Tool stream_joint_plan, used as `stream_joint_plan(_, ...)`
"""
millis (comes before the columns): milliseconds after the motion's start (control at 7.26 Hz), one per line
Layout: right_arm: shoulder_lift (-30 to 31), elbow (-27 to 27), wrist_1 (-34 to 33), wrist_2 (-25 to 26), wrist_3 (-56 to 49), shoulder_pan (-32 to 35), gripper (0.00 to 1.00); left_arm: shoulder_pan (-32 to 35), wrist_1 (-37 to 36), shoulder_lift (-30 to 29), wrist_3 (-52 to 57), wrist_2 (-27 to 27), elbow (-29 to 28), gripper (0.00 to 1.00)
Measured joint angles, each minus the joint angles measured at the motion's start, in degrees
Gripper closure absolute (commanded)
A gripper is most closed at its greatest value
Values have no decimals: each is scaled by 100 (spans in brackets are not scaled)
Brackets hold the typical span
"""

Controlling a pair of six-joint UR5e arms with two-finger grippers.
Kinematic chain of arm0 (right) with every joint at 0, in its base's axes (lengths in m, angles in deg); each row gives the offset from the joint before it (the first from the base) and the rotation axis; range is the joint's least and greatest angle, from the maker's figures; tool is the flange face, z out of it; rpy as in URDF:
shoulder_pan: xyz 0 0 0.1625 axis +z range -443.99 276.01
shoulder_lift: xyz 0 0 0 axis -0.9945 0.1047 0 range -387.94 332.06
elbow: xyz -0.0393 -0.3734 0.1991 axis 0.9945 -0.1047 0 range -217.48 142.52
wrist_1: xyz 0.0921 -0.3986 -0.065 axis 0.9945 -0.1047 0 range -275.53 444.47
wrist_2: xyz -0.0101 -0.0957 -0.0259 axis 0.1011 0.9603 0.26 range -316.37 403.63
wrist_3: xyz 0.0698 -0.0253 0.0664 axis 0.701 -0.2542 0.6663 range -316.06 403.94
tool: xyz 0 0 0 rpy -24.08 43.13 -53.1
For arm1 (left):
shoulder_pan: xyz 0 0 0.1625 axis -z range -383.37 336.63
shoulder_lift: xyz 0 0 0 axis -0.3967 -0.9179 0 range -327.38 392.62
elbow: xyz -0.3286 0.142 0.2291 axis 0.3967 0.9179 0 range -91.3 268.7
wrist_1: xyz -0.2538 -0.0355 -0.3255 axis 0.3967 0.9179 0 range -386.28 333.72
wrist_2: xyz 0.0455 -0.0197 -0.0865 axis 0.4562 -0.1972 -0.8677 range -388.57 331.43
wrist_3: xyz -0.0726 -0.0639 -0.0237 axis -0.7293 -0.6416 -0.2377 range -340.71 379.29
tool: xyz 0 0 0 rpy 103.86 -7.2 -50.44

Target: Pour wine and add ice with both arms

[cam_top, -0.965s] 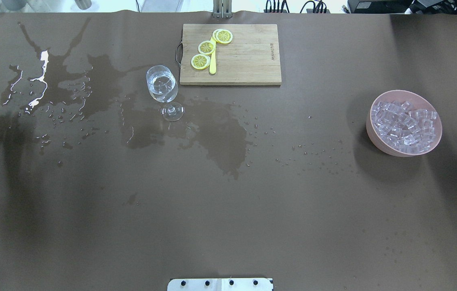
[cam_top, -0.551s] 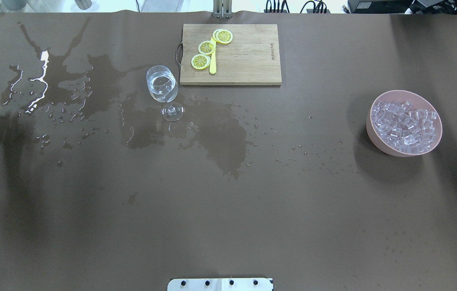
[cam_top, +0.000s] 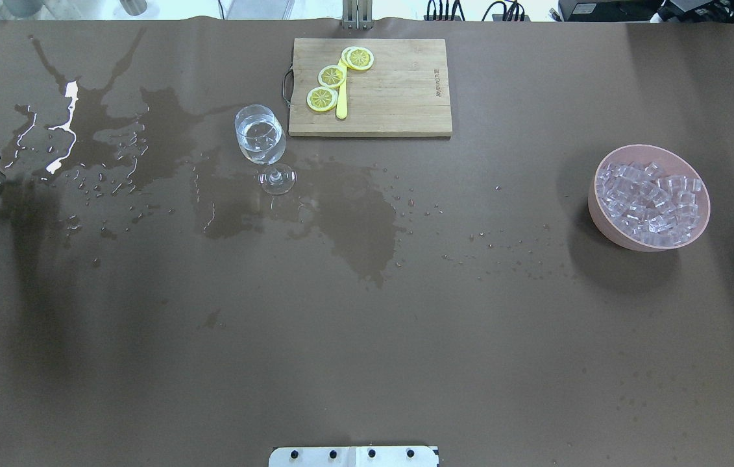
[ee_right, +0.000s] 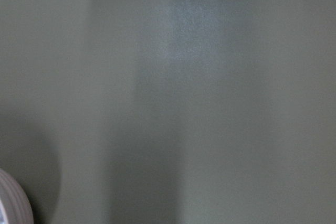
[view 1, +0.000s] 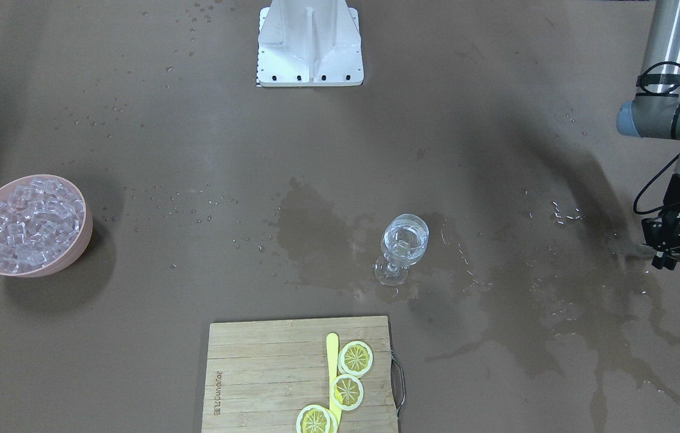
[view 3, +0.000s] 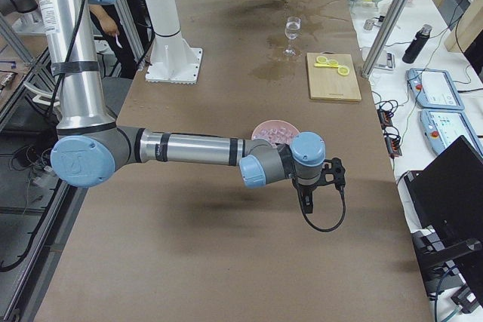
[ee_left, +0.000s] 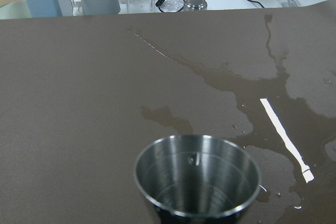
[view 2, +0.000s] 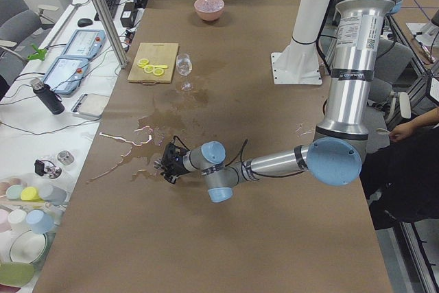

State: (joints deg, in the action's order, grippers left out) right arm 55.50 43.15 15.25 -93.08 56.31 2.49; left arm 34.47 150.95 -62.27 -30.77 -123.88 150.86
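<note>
A wine glass stands upright near the table's middle, and clear wine fills part of its bowl. Ice fills a pink bowl far off on the robot's right. My left gripper is at the table's left end, low over the wet cloth, shut on a small steel cup. The cup looks empty apart from drops. My right gripper shows clearly only in the exterior right view, just past the bowl. It is open.
A wooden cutting board with lemon slices and a yellow knife lies behind the glass. Dark spill patches and bright puddles spread across the brown cloth. The white base block is at the robot's edge.
My left gripper with the steel cup has shifted slightly toward the table's far side. The dark piece of the right arm at the overhead view's right edge has left that view.
</note>
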Motion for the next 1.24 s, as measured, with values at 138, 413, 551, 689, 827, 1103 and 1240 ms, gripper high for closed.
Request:
stream_joint_plan(138,84,0,-11,23,2,0,0,1,2,-18,1,45,-4,87)
stream_joint_plan(413,334,-16,-33,91,9,0,0,1,16,-33,6,193,-53,87)
stream_joint_plan(551,429,-58,-47,144,1,-6,0,-3,18,-48,5,223,-91,86)
stream_joint_plan(689,464,-137,-89,190,-4,-45,0,-6,17,-83,5,235,-152,84)
stream_joint_plan(827,455,-199,-170,253,-6,-153,0,-8,20,-124,5,237,-209,77)
stream_joint_plan(1103,386,-249,-290,484,-12,-388,0,-10,22,-148,5,233,-237,56)
stream_joint_plan(1240,245,-234,-446,498,-12,-364,0,-10,22,-151,5,233,-238,50)
